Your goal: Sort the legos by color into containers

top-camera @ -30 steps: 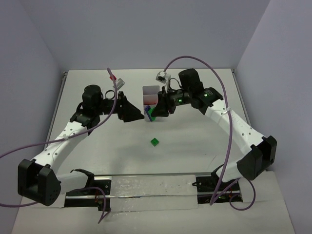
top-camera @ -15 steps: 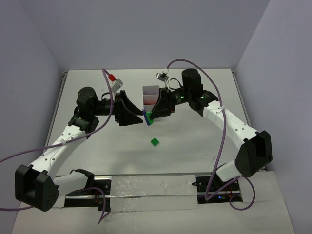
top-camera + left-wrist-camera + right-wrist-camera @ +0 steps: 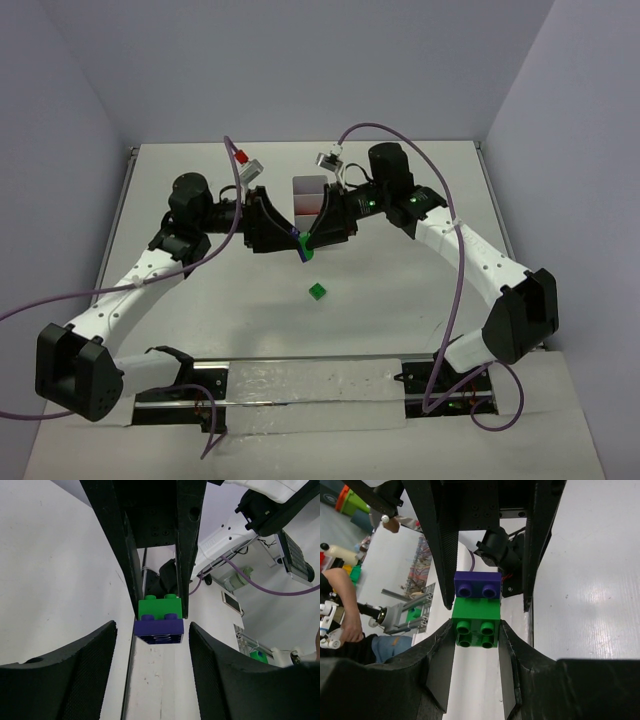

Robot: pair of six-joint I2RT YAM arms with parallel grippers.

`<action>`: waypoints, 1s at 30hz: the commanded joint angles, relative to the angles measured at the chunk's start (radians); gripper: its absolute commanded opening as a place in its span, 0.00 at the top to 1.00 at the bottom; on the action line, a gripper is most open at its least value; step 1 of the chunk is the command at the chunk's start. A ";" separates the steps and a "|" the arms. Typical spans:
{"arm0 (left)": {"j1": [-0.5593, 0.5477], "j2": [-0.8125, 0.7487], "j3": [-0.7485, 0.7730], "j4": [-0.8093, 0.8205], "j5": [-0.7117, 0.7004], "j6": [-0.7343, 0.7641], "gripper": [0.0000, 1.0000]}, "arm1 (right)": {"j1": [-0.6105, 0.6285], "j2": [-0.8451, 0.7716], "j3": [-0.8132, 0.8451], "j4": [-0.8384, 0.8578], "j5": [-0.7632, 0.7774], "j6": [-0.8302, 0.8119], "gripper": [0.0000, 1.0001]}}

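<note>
A green lego (image 3: pixel 475 625) joined to a purple lego (image 3: pixel 477 586) hangs above the table (image 3: pixel 400 290), just on the near side of the white tray (image 3: pixel 310 188). The pair's long axis runs front to back between the claws, with the purple side toward the left arm. Raised marks on the purple face are too small to read. The right claw (image 3: pixel 476 628) pinches the green lego. The left claw (image 3: pixel 152 627), spread wide around the purple lego, has moved in closer. A loose green lego (image 3: pixel 316 290) lies on the table nearby.

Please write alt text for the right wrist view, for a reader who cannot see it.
The right gripper clamps a small green plastic brick with a purple brick joined to it. The open left gripper straddles the purple brick.
</note>
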 commanded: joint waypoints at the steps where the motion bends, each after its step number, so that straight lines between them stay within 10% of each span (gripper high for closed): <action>1: -0.021 0.003 0.044 0.045 0.010 -0.017 0.38 | 0.007 -0.017 0.045 -0.018 0.013 -0.038 1.00; 17: -0.022 -0.001 0.040 -0.109 0.044 0.077 1.00 | -0.049 -0.039 0.017 0.012 -0.028 -0.016 1.00; 30: 0.131 -0.001 0.037 -0.369 -0.022 0.345 1.00 | -0.157 -0.066 0.055 -0.167 0.112 -0.173 1.00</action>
